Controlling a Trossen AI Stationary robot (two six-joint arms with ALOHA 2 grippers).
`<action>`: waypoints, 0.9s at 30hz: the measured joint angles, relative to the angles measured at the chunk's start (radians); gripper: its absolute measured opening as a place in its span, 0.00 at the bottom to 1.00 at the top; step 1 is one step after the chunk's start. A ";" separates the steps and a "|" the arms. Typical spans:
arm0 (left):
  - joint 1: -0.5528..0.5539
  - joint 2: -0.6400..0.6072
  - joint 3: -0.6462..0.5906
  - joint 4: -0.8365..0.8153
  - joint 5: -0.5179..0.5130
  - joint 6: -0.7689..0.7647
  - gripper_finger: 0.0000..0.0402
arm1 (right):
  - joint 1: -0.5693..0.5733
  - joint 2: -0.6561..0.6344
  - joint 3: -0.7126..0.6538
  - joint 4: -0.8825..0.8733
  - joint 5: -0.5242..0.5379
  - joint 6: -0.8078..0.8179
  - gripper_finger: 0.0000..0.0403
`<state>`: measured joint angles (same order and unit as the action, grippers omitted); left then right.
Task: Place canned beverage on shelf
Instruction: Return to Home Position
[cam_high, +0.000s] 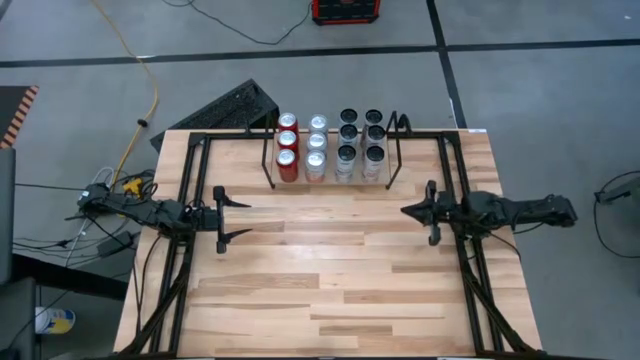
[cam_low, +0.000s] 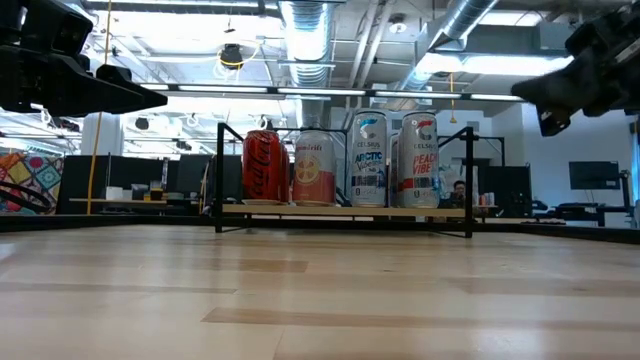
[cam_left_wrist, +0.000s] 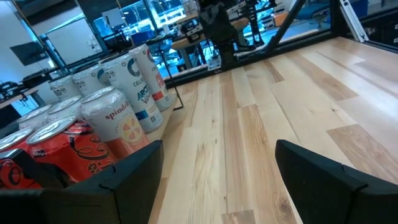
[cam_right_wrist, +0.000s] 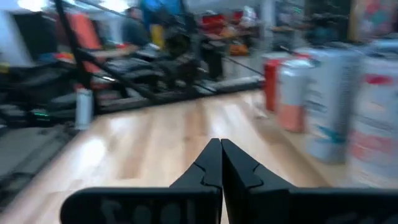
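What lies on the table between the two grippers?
Nothing: in the high view, only the bare table stretches between the left gripper and the right gripper.

Floor: smooth grey concrete floor (cam_high: 540, 90) crossed by dark seam lines; a thin yellow cable (cam_high: 152, 85) trails over it.
Ceiling: open, with round silver ducts (cam_low: 305, 25) and long white strip lights (cam_low: 470, 65).
Furniture: pale wooden plank table (cam_high: 330, 280); dark flat monitors (cam_low: 590, 175) stand in the room beyond.
Colour: a bright patterned panel (cam_low: 25, 180) at the room's edge; a red-and-black box (cam_high: 345, 10) on the floor.
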<state>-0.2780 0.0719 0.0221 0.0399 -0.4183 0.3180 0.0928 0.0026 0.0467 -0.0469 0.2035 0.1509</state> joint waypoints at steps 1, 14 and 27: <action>0.000 0.000 0.000 0.000 0.001 0.000 0.74 | 0.001 -0.002 -0.006 0.017 -0.031 0.000 0.05; 0.000 0.000 0.000 0.000 0.001 0.000 0.74 | 0.011 0.000 -0.015 0.030 -0.050 -0.001 0.11; 0.000 0.000 0.000 0.000 0.000 0.000 0.74 | 0.011 0.000 -0.015 0.027 -0.048 -0.001 0.12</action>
<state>-0.2779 0.0719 0.0223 0.0399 -0.4179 0.3180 0.1040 0.0025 0.0315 -0.0200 0.1558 0.1501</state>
